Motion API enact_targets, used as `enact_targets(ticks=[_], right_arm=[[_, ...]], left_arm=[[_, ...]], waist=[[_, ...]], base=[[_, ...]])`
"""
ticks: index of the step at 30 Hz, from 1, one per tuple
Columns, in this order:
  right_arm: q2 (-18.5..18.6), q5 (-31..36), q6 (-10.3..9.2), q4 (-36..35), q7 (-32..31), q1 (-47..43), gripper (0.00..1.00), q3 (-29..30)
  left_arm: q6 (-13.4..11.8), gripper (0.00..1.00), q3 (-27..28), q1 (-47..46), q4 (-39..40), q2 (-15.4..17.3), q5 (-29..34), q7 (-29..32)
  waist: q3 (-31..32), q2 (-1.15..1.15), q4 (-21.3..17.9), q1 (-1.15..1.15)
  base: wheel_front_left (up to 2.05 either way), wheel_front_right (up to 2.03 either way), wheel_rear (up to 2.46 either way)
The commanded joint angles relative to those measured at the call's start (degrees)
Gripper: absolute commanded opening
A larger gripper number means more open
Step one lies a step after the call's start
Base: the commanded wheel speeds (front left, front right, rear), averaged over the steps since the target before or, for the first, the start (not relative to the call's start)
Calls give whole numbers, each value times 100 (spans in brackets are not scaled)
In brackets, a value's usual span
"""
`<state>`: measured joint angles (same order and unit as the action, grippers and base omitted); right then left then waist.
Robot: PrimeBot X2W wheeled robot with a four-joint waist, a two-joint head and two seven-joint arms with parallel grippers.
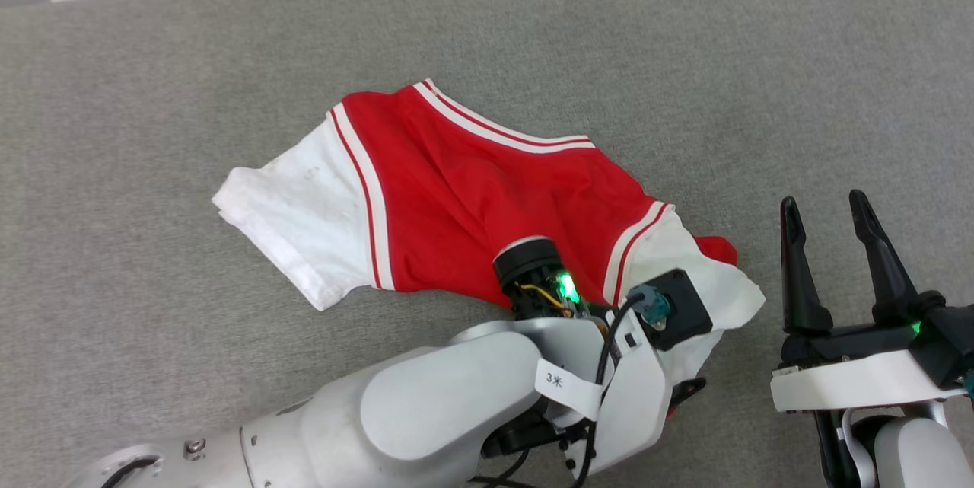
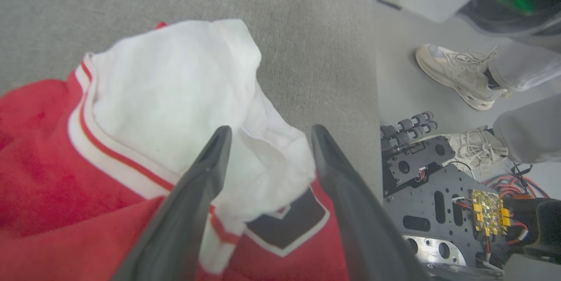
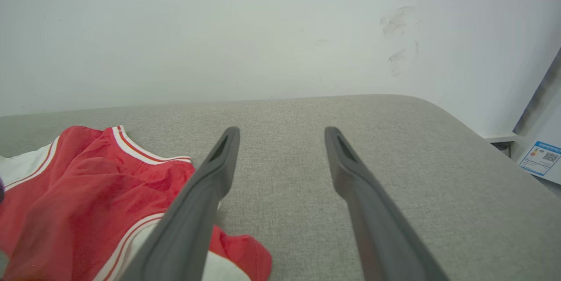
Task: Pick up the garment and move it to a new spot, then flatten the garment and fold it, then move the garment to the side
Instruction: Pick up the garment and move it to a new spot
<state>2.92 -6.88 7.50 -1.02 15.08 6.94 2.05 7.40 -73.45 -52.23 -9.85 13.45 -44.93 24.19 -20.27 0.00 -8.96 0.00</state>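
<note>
The garment point(image 1: 456, 191), a red T-shirt with white sleeves and striped trim, lies crumpled on the grey padded surface point(image 1: 685, 54). My left arm's wrist point(image 1: 609, 336) hangs over its near right sleeve and hides the fingers from the head view. In the left wrist view my left gripper point(image 2: 269, 129) is open, its fingers apart with bunched white sleeve cloth point(image 2: 175, 88) lying between them and a black-and-white mark point(image 2: 289, 224) below. My right gripper point(image 1: 823, 202) stands open to the right of the shirt, nothing between its fingers. Seen from the right wrist, that gripper point(image 3: 282, 131) has the garment point(image 3: 87, 193) at its lower left.
The surface's near edge drops to a floor where a person's feet in pale sneakers point(image 2: 460, 75) stand beside my base plate with a circuit board point(image 2: 484, 211). A white wall point(image 3: 263, 31) backs the surface; its rounded far right corner point(image 3: 438, 110) has a labelled panel point(image 3: 541, 158) beyond.
</note>
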Motion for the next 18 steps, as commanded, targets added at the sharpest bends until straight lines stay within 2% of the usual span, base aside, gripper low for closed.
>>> enact_targets(ticks=[1,7,10,11,12,15,18], right_arm=[[-8,39,-2,20,14,-49,100,19],[-8,137,-2,35,14,-226,100,53],[-7,169,-3,22,14,-290,100,103],[-8,208,-3,22,14,-365,100,113],[-8,216,-2,21,15,-375,100,116],[-7,236,-2,14,14,-439,100,149],[-8,261,-3,24,14,-487,100,165]], left_arm=[[-1,100,11,-59,-22,-30,24,-100],[-1,100,15,-262,-214,85,-70,-1307],[-13,100,244,-302,-494,178,10,-2051],[-247,100,552,-196,-742,219,164,-2805],[-367,100,643,-135,-824,263,208,-3033],[-712,100,885,26,-995,368,333,-3586],[-1101,100,1160,227,-1065,471,487,-3854]], waist=[[105,0,78,0],[465,0,337,0],[610,0,481,0],[743,0,605,0],[778,0,636,0],[868,0,750,0],[939,0,840,0]], base=[[0,0,0],[0,0,0],[0,0,0],[0,0,0],[0,0,0],[0,0,0],[0,0,0]])
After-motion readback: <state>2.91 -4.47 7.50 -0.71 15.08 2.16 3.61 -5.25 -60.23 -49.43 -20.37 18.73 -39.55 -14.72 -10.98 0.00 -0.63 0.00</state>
